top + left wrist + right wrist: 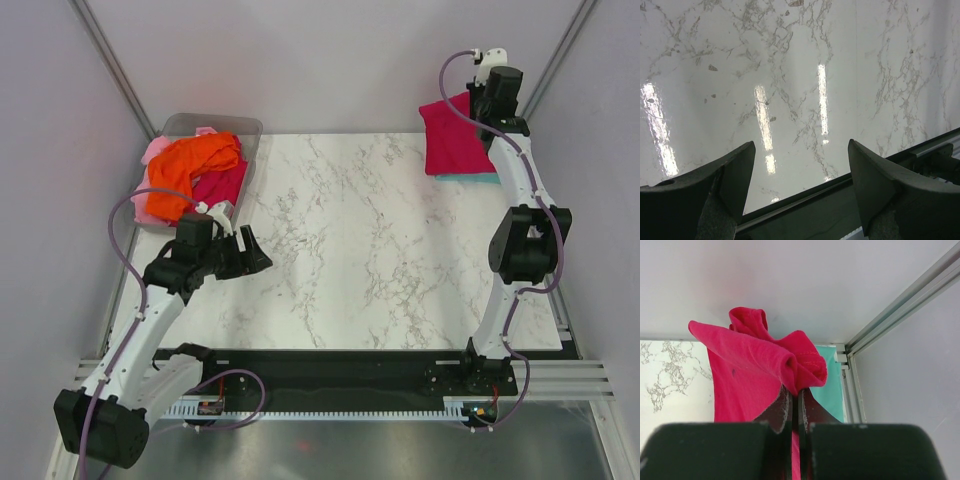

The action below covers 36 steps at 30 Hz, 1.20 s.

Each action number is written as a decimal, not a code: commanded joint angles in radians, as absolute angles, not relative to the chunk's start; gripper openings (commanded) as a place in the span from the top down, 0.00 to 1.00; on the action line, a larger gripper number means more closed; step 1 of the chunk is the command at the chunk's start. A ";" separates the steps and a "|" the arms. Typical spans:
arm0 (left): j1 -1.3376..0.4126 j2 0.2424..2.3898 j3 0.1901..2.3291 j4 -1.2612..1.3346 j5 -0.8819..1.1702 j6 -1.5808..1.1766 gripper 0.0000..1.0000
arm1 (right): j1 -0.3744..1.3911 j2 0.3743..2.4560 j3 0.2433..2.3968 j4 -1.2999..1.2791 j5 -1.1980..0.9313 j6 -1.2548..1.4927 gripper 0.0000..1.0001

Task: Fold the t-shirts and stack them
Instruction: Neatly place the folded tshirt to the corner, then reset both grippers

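Note:
My right gripper [478,108] is at the far right corner, shut on the edge of the crimson-magenta t-shirt [452,138], which drapes over the folded teal t-shirt [478,177]. In the right wrist view the crimson cloth [747,372] bunches above my shut gripper [796,390], with the teal shirt [831,385] beneath it. My left gripper [252,255] is open and empty over bare table at the left; its fingers [735,170] stand wide apart. An orange t-shirt [190,165], a pale pink one [156,152] and another crimson one [222,185] lie in the bin.
A clear plastic bin [215,125] holds the unfolded shirts at the far left. The marble table [350,240] lies between the arms. Grey walls and metal frame posts [900,305] close in the back and sides. The table's near edge and black rail [815,200] show under the left gripper.

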State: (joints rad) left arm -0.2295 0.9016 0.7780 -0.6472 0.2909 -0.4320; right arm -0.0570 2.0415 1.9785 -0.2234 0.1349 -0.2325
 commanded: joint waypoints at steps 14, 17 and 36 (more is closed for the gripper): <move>-0.227 0.917 0.772 -0.604 0.325 -0.396 0.18 | -0.185 2.233 2.164 -0.103 0.066 -0.209 0.99; -0.227 0.920 0.769 -0.606 0.328 -0.396 0.18 | -0.202 2.403 2.317 -0.066 0.144 -0.177 0.64; -0.227 0.862 0.770 -0.601 0.325 -0.396 0.18 | -0.236 2.039 1.981 0.065 0.048 0.195 0.02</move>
